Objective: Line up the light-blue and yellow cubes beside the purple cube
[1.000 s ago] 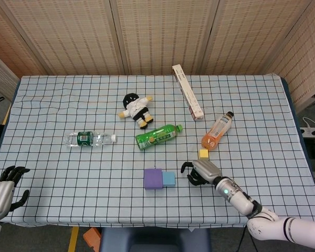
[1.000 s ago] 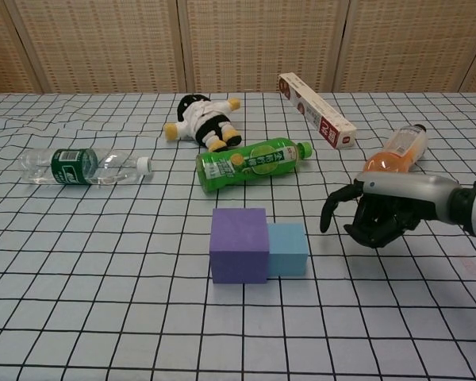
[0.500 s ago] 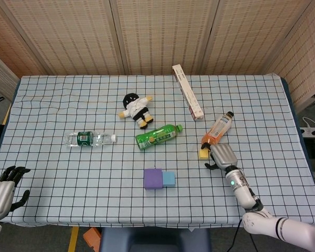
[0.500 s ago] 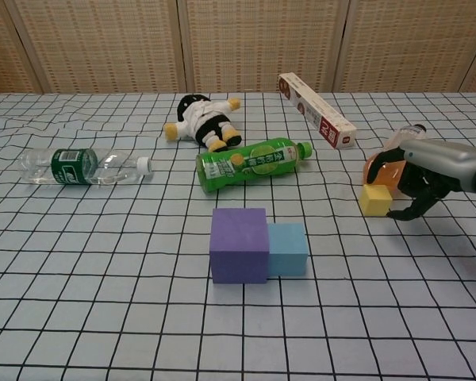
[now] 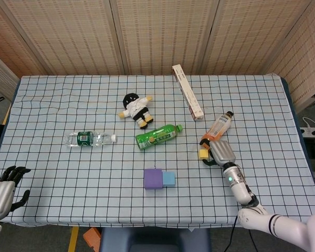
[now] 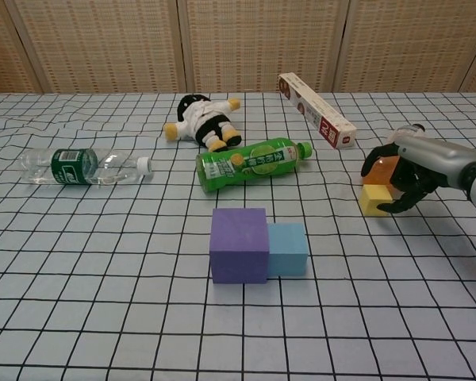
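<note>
The purple cube [image 5: 153, 179] [image 6: 239, 244] stands near the table's front middle, with the light-blue cube [image 5: 169, 179] [image 6: 289, 248] touching its right side. Further right, the yellow cube [image 5: 203, 154] [image 6: 374, 200] sits on the cloth just in front of an orange drink bottle [image 5: 217, 129] [image 6: 381, 165]. My right hand [image 5: 220, 153] [image 6: 408, 171] is at the yellow cube's right side, its fingers curved around the cube's edge and apart; the cube rests on the table. My left hand [image 5: 2, 191] hangs off the front left corner, holding nothing.
A green bottle [image 5: 156, 136] [image 6: 250, 163] lies behind the purple cube. A plush doll [image 5: 136, 109] and a long box [image 5: 187, 98] lie further back, and a clear water bottle [image 5: 89, 138] at the left. The checked cloth [image 5: 94, 178] covers the table.
My right hand left the spot beside the light-blue cube and swung back and right to the yellow cube, then closed in on its right side. The left hand stayed put.
</note>
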`<action>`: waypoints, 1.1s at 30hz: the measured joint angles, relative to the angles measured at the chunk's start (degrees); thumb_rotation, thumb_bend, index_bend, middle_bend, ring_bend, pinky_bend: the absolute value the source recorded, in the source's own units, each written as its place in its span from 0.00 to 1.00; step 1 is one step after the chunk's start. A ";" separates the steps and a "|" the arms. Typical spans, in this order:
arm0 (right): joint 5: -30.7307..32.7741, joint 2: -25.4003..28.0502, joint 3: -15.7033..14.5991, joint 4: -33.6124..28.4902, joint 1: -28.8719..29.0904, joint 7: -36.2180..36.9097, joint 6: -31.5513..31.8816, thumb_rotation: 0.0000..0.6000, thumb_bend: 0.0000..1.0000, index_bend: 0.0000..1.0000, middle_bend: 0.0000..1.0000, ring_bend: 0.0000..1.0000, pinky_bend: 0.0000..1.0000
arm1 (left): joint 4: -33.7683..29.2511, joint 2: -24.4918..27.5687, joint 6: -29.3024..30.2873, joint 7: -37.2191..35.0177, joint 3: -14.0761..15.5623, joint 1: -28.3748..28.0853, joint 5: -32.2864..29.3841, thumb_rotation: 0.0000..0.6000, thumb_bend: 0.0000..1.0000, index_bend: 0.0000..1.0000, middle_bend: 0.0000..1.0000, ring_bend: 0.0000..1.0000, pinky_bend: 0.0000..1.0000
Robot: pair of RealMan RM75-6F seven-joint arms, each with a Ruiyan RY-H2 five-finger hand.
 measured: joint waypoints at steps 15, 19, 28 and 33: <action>-1.56 -1.81 0.56 2.87 0.26 3.14 -1.63 1.00 0.13 0.52 0.93 0.83 1.00 | 0.12 -0.02 -0.08 -0.27 -0.01 0.01 -0.15 1.00 0.42 0.23 0.18 0.10 0.41; -2.27 -1.93 0.61 2.91 0.12 3.75 -1.45 1.00 0.13 0.56 0.94 0.84 1.00 | 0.19 -0.04 -0.15 -0.36 -0.01 -0.02 -0.13 1.00 0.42 0.23 0.18 0.10 0.41; -3.84 -1.35 0.47 0.86 -0.45 4.79 -0.58 1.00 0.13 0.60 0.94 0.84 1.00 | 0.24 -0.10 -0.19 -0.31 -0.03 -0.05 -0.19 1.00 0.42 0.23 0.18 0.10 0.41; -4.79 0.20 0.16 -3.44 -0.97 5.02 0.08 1.00 0.13 0.60 0.94 0.84 1.00 | 0.20 -0.10 -0.10 -0.33 -0.08 -0.04 -0.22 1.00 0.42 0.23 0.18 0.10 0.41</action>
